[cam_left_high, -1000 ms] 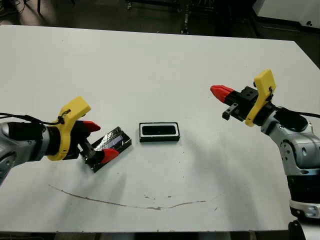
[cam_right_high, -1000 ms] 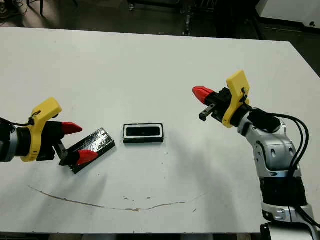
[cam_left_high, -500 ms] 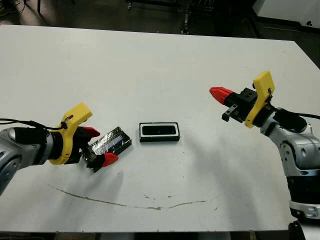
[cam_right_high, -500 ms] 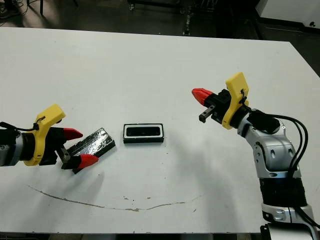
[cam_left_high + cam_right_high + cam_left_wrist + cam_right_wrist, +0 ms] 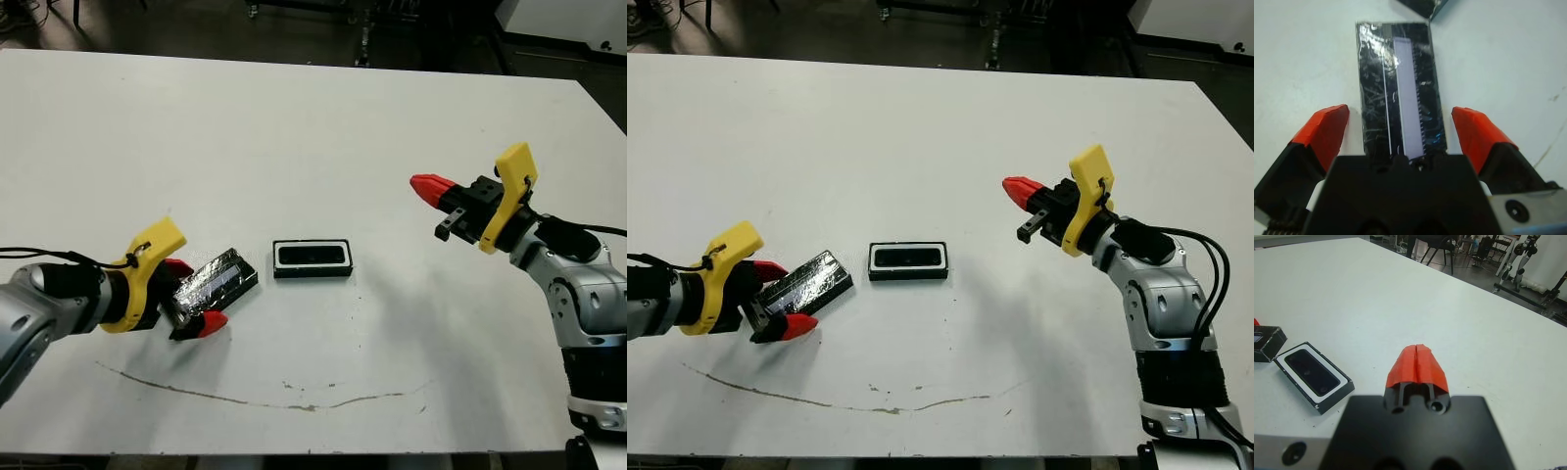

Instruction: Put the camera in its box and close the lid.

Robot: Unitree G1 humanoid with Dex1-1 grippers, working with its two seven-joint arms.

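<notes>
Lid (image 5: 1397, 88): deep-sided, glossy black cover, lying on the table (image 5: 313, 127) between the spread fingers (image 5: 1322, 129) of our left gripper (image 5: 192, 296), neither tip touching it. We judge it light, stiff and slippery; best pinched across its long edges.

Box (image 5: 313, 258): just beyond the lid's far end, camera (image 5: 1311, 374) already inside.

Right gripper (image 5: 427, 186): fingers pressed together, empty, raised well apart.
</notes>
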